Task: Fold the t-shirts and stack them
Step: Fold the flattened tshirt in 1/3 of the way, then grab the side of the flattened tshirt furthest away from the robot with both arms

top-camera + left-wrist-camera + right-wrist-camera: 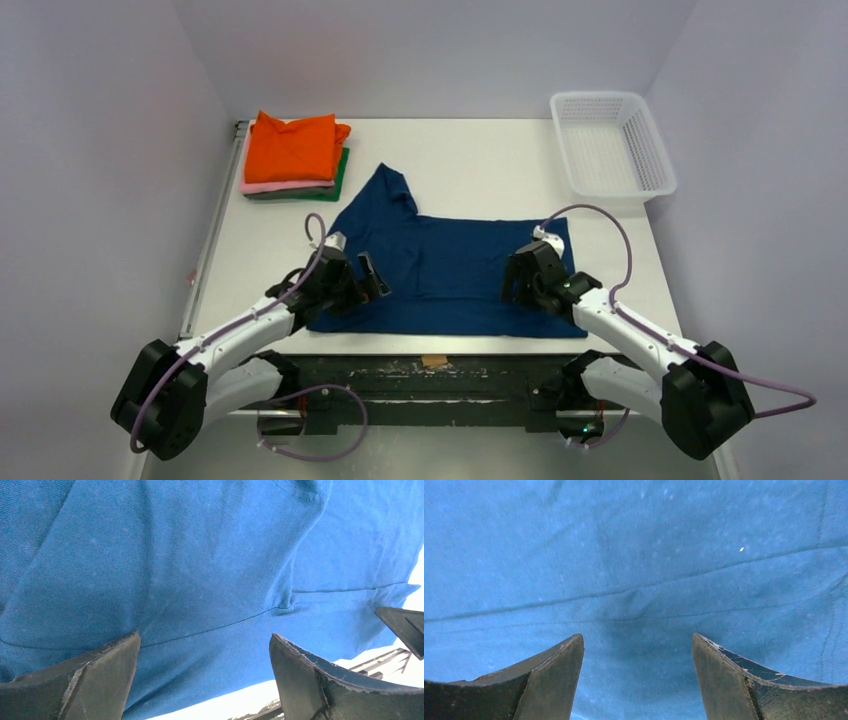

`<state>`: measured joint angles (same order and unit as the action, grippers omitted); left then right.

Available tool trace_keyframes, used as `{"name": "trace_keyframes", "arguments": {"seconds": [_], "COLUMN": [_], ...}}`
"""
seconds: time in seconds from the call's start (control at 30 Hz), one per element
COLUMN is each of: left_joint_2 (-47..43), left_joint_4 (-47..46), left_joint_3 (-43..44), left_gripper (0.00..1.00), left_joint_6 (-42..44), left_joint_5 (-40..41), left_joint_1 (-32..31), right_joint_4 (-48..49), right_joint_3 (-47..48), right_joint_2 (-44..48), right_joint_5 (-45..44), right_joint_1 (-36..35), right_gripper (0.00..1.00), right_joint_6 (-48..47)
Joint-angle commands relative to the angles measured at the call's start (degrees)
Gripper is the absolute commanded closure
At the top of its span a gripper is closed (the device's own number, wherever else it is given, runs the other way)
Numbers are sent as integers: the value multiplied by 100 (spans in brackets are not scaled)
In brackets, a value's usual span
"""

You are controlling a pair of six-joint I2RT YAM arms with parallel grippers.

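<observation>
the navy t-shirt (450,270) lies near the tabletop's (480,160) front edge, long axis left-right, a sleeve pointing toward the tabletop's back edge. left end effector (363,283) and right end effector (518,285) gape wide over it, possibly touching. basket (610,145) far-right.

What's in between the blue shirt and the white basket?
Just bare table. Nothing sits between the navy t-shirt and the white basket. You can see that in the top view.
</observation>
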<state>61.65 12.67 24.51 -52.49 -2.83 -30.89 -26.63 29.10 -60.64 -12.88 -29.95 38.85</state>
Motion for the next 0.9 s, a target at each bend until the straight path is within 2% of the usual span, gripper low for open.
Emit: {"name": "trace_keyframes", "arguments": {"seconds": [0.0,0.2,0.37,0.43,0.53,0.63,0.7,0.87], "left_joint_2": [-149,-884,-1516,-1522,-1228,-730,-300,518], "left_joint_4": [1207,1890,1961,1982,2001,1914,1859,1315], "left_joint_3": [-584,-529,56,436,1078,1601,1894,2383], "left_gripper": [0,0,0,0,0,0,0,0], "left_joint_6": [-467,-681,-243,64,418,667,834,1036], "left_joint_5": [-225,123,252,561,926,1173,1048,459], "left_joint_1": [-146,-397,-404,-402,-392,-318,-87,614], "right_joint_4": [61,-43,216,430,392,515,661,334], "right_joint_3": [440,683,651,681,920,888,729,838], "right_joint_2": [149,-52,-309,-607,-1323,-1875,-2062,-2366], "right_joint_5": [-597,-907,-549,-468,-420,64,523,459], "right_joint_1": [-6,-1,0,7,96,649,1156,1810], "right_gripper": [22,20,20,20,21,21,23,23], "right_joint_6": [-36,5,-72,-180,-155,-74,-55,-272]}}
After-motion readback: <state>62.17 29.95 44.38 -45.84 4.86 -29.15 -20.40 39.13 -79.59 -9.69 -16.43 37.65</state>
